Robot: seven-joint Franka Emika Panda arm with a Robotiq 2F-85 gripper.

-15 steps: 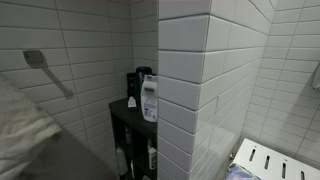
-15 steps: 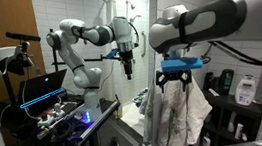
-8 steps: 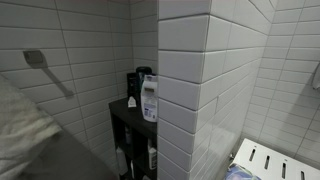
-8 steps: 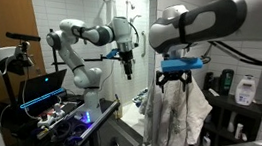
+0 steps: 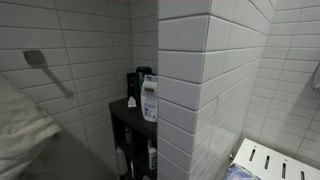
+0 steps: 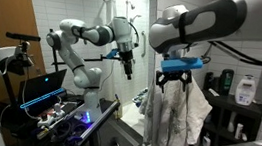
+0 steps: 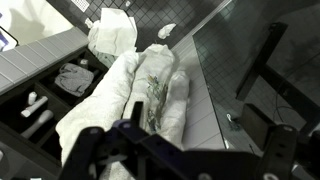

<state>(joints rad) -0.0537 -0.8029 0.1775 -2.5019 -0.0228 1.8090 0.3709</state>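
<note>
A white towel (image 7: 140,90) with a faint green print lies bunched below the wrist camera, beside a grey tiled surface (image 7: 205,100). My gripper (image 7: 197,130) is open above it; its dark fingers (image 7: 135,122) stand wide apart with the towel showing between them. In an exterior view the gripper (image 6: 173,80) hangs under a blue mount, just over the top of the draped towel (image 6: 178,114). Whether the fingertips touch the cloth cannot be told. A corner of the towel (image 5: 20,125) shows at the lower left in an exterior view.
A black shelf (image 5: 125,125) with soap bottles (image 5: 148,97) stands against the white tiled wall corner (image 5: 185,90). A grab bar (image 5: 45,68) is on the wall. A second white arm (image 6: 85,37) stands behind. A slatted white bench (image 5: 265,160) sits low.
</note>
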